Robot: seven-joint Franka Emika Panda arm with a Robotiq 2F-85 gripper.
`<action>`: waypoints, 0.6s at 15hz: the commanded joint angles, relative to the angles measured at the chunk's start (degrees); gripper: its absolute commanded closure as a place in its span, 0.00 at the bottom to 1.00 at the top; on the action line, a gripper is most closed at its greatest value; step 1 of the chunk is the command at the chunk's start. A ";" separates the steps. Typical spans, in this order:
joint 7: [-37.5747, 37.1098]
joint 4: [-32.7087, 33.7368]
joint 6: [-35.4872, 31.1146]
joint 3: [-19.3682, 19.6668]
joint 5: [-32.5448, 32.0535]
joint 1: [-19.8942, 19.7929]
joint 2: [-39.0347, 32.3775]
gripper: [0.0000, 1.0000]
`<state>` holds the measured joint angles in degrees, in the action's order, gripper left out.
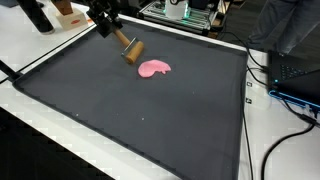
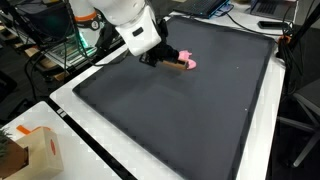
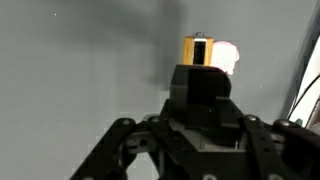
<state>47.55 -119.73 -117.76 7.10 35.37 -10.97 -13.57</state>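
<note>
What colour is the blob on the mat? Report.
Pink; the blob shows best in an exterior view.

Roller (image 1: 133,51) is being kept at gripper (image 1: 126,44) tip, over mat (image 1: 120,120). Lump (image 1: 154,68) is being kept on mat, just beside roller.

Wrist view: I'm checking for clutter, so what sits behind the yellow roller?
Part of a pink object shows behind the yellow roller; the roller hides the rest.
</note>
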 commanded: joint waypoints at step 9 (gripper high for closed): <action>-8.46 1.38 -2.09 -1.50 -1.22 0.23 0.68 0.75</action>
<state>42.34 -118.52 -118.45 6.26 35.24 -10.92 -13.80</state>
